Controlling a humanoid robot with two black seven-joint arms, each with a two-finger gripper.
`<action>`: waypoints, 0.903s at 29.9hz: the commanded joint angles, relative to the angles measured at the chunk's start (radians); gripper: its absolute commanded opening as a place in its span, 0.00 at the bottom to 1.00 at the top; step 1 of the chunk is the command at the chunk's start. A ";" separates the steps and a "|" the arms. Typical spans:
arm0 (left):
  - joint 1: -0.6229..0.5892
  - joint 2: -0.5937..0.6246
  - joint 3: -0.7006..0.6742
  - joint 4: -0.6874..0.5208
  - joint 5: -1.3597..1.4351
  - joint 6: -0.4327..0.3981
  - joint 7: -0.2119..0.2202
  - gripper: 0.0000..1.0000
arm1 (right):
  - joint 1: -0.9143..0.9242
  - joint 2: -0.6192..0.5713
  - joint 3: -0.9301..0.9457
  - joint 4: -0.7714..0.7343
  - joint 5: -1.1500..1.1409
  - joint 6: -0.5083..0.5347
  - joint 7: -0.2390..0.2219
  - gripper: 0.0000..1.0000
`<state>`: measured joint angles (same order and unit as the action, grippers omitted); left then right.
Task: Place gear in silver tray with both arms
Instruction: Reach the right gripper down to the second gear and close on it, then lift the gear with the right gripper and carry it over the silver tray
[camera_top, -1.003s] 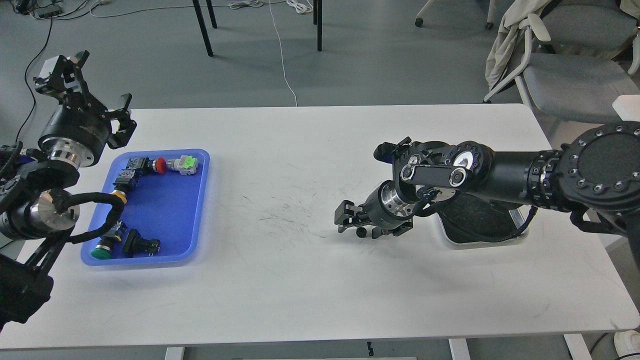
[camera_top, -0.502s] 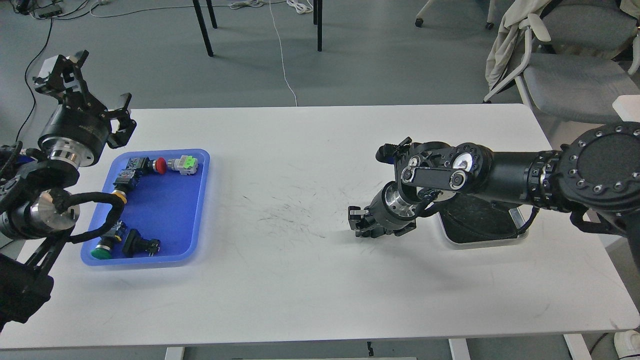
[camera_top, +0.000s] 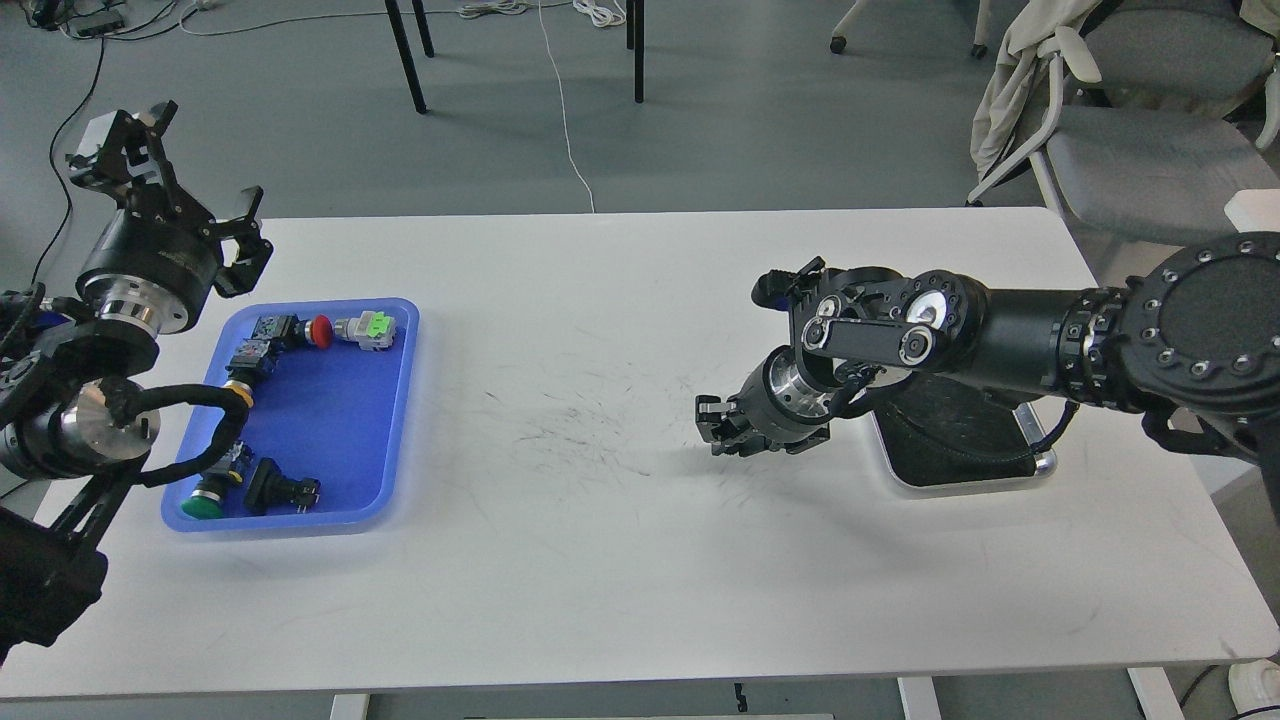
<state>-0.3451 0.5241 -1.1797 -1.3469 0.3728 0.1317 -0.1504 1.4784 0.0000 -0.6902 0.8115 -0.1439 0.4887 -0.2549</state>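
The silver tray (camera_top: 1040, 464), shiny-rimmed with a black floor, sits on the white table at the right, partly hidden under my right arm. My right gripper (camera_top: 714, 426) hangs just left of the tray, a little above the table, with its fingers drawn together. The small black gear no longer shows on the table and seems to be pinched in the fingers, though it cannot be made out clearly. My left gripper (camera_top: 185, 170) is raised above the table's far left corner, open and empty.
A blue plastic tray (camera_top: 408, 340) at the left holds several push-button switches, red, green and black. The white table (camera_top: 600, 560) has scuff marks in the middle. A grey office chair (camera_top: 1130, 150) stands behind the table's right end.
My right gripper closed over the small black gear on the table and has barely moved from there. The left arm has not moved.
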 joint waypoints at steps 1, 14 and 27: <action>-0.002 0.002 0.000 0.000 0.000 0.000 0.002 0.98 | 0.051 0.000 0.040 -0.002 0.015 0.000 0.008 0.02; -0.002 0.007 0.005 0.003 0.002 -0.001 0.003 0.98 | 0.259 -0.112 0.109 0.001 0.010 0.000 0.031 0.02; -0.009 -0.004 0.018 0.002 0.000 0.000 0.003 0.98 | 0.201 -0.567 0.113 0.178 -0.238 -0.093 0.078 0.02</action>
<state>-0.3528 0.5225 -1.1611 -1.3436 0.3743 0.1302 -0.1469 1.7210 -0.5016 -0.5794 0.9557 -0.3182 0.4456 -0.1996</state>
